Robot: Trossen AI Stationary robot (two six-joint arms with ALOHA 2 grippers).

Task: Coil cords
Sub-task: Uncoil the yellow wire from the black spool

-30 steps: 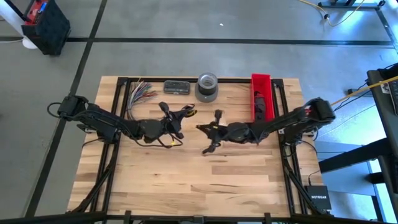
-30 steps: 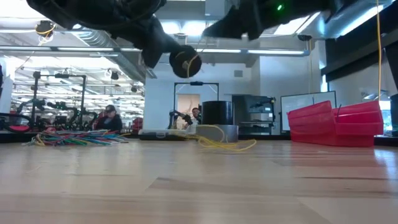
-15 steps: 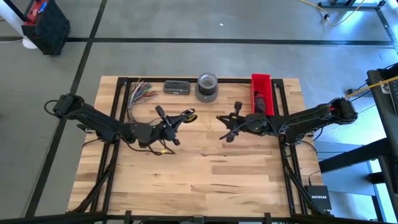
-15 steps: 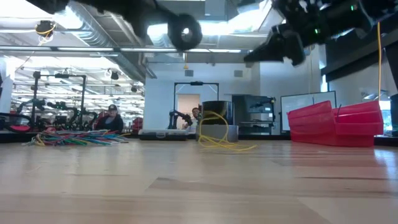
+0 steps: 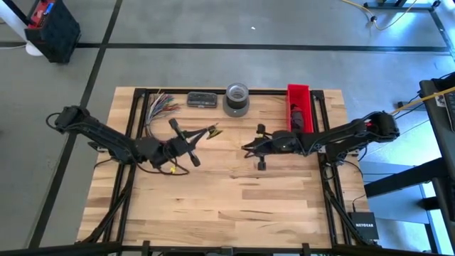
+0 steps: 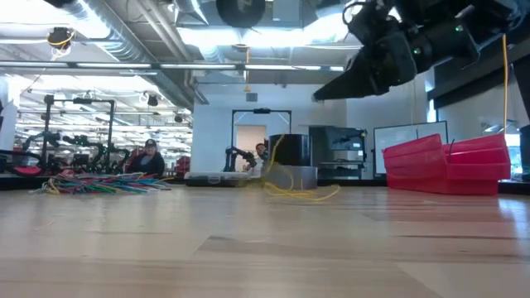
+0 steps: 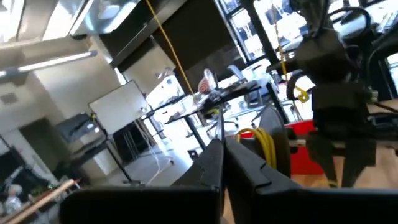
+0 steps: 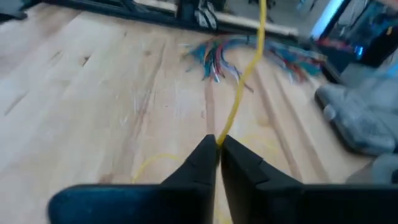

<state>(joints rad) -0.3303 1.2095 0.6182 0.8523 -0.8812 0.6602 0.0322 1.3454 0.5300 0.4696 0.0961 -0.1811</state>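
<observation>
The cord shows as a thin yellow line. In the low view it hangs [image 6: 247, 70] from above down to slack loops [image 6: 286, 178] lying on the table by the tape roll. A round black spool [image 6: 240, 10] shows at the low view's top edge, where my left gripper is. My left gripper [image 5: 211, 132] is high over the table's middle left, shut on the rim of the black spool. My right gripper [image 5: 246, 148], just to its right, is shut on the cord, and it shows in the low view [image 6: 319, 95] too. My left gripper has the spool's rim between its two shut fingers; the yellow cord is wound on the spool. My right gripper pinches the yellow cord [image 8: 224, 132] between its fingertips, coming about level from the table's right side. The cord runs straight away from the tips toward the left gripper, clear of the table.
A grey tape roll [image 5: 237, 99] and a flat black box [image 5: 202, 99] stand at the far edge. A fan of multicoloured wires [image 5: 160, 107] lies at the far left. A red bin [image 5: 299, 110] stands at the far right. Bare wood lies toward the near edge.
My right gripper has drawn away from the left gripper toward the table's right edge and has turned about its wrist. My left gripper has risen and drawn back a little toward the left edge, taking the black spool up. The cord's loops on the table have been pulled partly upward.
</observation>
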